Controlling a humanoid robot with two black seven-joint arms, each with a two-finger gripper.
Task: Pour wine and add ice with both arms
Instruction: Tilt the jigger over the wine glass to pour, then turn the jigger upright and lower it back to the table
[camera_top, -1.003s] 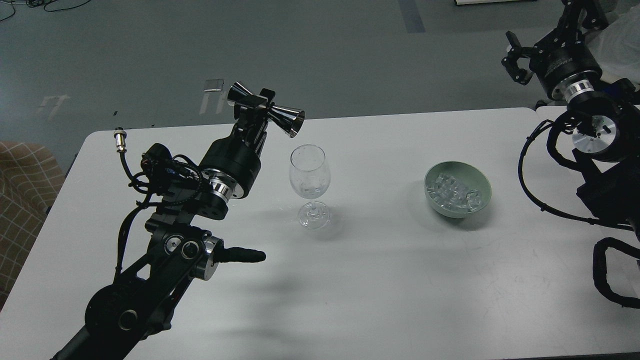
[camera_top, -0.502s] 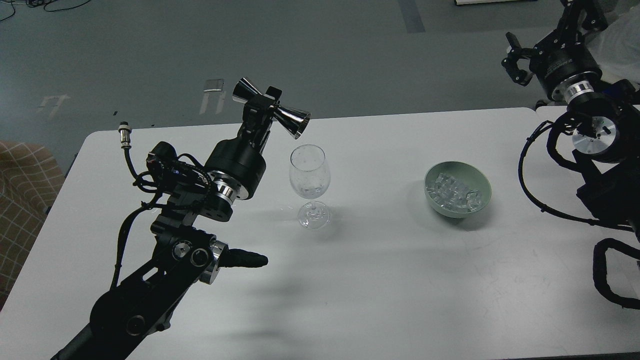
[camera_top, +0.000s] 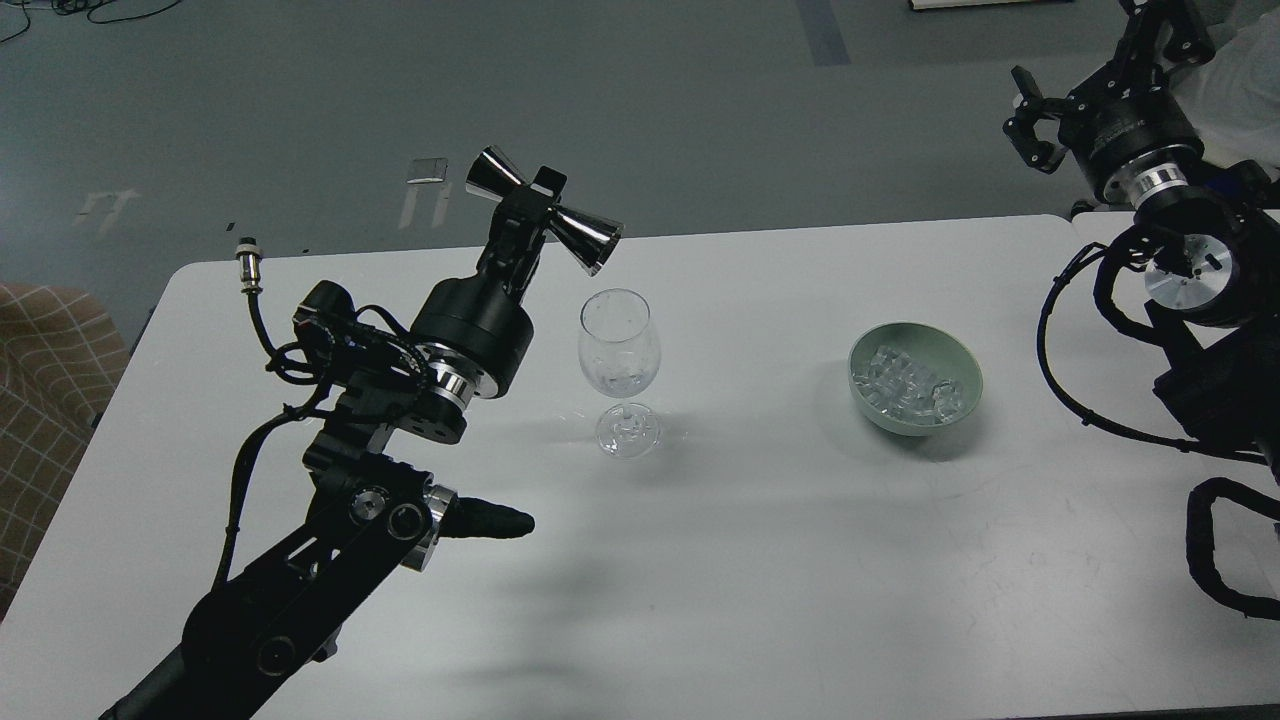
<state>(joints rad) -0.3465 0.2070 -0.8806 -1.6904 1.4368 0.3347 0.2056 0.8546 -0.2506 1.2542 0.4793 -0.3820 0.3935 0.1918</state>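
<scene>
A clear wine glass (camera_top: 619, 362) stands upright on the white table (camera_top: 760, 540), with a barely visible bit of clear wine low in its bowl. My left gripper (camera_top: 533, 205) is shut on a shiny metal double-cone jigger (camera_top: 545, 212), held tilted with its lower mouth just above and left of the glass rim. A pale green bowl (camera_top: 915, 378) to the right holds several clear ice cubes (camera_top: 905, 383). My right gripper (camera_top: 1032, 122) is open and empty, raised beyond the table's far right corner.
The right arm's black body and looping cables (camera_top: 1190, 380) hang over the table's right edge. A checked fabric seat (camera_top: 45, 400) sits off the table's left side. Grey floor lies beyond the far edge.
My left gripper has lifted the jigger slightly up and to the right, closer over the glass rim. The right arm has barely moved.
</scene>
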